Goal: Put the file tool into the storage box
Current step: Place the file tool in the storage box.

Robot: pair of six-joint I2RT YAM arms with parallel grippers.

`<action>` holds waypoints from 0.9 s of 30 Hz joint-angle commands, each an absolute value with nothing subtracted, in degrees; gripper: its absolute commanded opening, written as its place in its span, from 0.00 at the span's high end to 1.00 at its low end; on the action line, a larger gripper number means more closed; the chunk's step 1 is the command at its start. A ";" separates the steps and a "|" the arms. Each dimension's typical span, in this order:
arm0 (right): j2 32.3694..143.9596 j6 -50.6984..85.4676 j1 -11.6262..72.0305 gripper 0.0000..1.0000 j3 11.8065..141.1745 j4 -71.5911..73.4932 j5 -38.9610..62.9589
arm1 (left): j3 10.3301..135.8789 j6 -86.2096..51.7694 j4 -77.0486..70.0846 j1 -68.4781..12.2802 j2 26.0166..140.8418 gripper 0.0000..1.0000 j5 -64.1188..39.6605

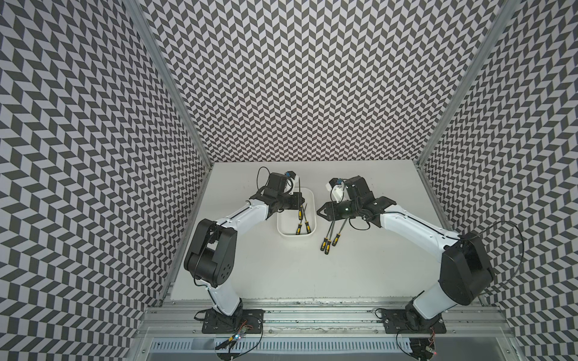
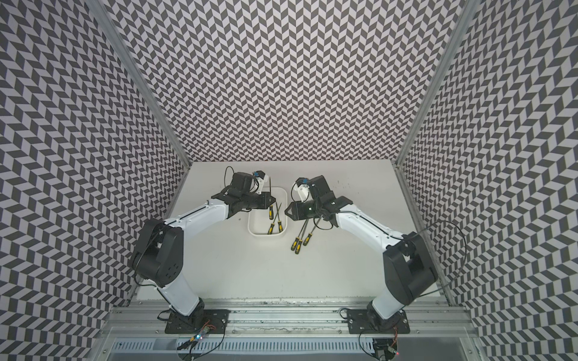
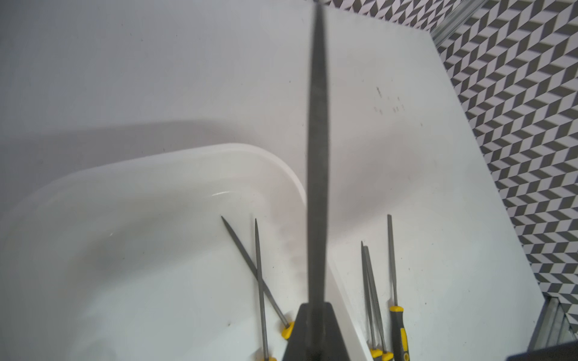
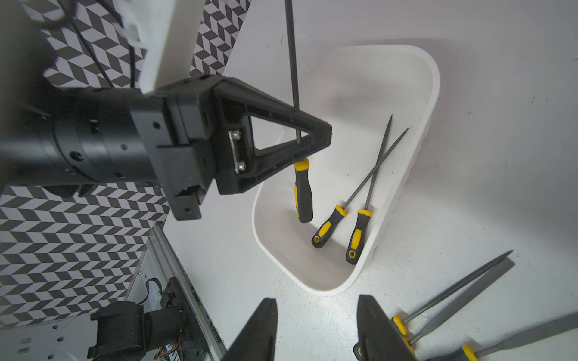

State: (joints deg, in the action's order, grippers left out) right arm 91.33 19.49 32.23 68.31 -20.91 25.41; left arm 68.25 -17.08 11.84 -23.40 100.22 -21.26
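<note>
The storage box (image 1: 296, 236) (image 2: 266, 236) (image 3: 250, 149) (image 4: 435, 81) is a shallow white tub at mid-table. My left gripper (image 1: 299, 200) (image 2: 269, 201) (image 3: 316, 312) (image 4: 314, 137) is shut on a file tool (image 1: 302, 213) (image 3: 317, 156) (image 4: 302, 190) above the box. The black-and-yellow handle hangs over the box floor and the grey blade points toward the back wall. Two more files (image 1: 303, 227) (image 4: 356, 237) lie crossed inside the box. My right gripper (image 1: 319, 212) (image 2: 286, 212) (image 4: 316, 301) is open and empty, just right of the box.
Three files (image 1: 327, 240) (image 2: 299, 242) (image 4: 453, 297) (image 3: 375, 297) lie on the white table (image 1: 359, 265) right of the box, partly under the right gripper. Patterned walls enclose the table on three sides. The arm bases stand on a metal rail (image 1: 312, 315) at the front.
</note>
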 commanded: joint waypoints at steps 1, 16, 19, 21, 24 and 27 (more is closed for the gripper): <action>90.44 19.56 32.35 0.54 69.65 -19.25 24.40 | 67.85 -14.44 16.27 -23.84 103.65 1.00 -18.77; 90.88 19.79 31.80 0.54 69.17 -19.64 24.30 | 67.68 -13.53 20.02 -24.54 107.16 1.00 -13.86; 90.91 19.71 31.66 0.54 69.15 -19.78 24.41 | 68.72 -14.23 21.15 -24.71 106.58 1.00 -16.26; 90.92 19.70 31.69 0.54 68.99 -19.69 24.39 | 69.75 -14.12 21.96 -24.82 105.48 1.00 -16.08; 91.10 19.73 31.54 0.54 68.94 -19.68 24.52 | 72.07 -12.31 24.48 -24.77 105.18 1.00 -13.12; 91.16 19.68 31.56 0.54 69.08 -19.86 24.69 | 72.78 -11.58 25.79 -24.77 106.03 1.00 -12.06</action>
State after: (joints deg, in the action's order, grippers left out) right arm 91.33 19.55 31.94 68.31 -20.99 24.88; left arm 71.09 -13.26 23.31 -24.73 106.45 -13.67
